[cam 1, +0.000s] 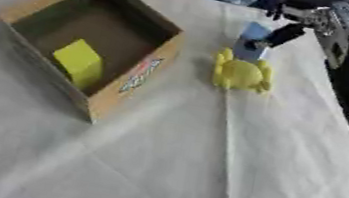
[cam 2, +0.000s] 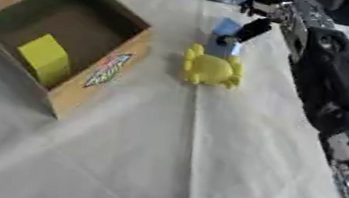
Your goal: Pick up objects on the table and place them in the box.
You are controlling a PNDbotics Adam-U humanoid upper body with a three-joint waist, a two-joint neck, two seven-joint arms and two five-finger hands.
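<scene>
Now right hand point(cam 2: 267, 15) at the table's point(cam 1: 157, 169) far edge, fingers open at a blue block point(cam 1: 253, 38) just behind the yellow toy point(cam 1: 241, 73) (yellow cube point(cam 1: 78, 60) inside the box point(cam 1: 137, 77)); open cloth nearer.

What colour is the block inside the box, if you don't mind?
The block is yellow-green, clearest in the left eye view.

I count one box point(cam 1: 132, 81) on my table point(cam 1: 200, 176), open at the top. Inside it sits one yellow block point(cam 1: 79, 61). Outside the box I see two loose things: one yellow toy point(cam 1: 241, 73) with small stubby legs, and one blue piece point(cam 1: 252, 37) just behind it. One of my arms point(cam 2: 331, 86) shows, the right, with one hand point(cam 2: 259, 15) at its end. That makes four objects in all.
</scene>
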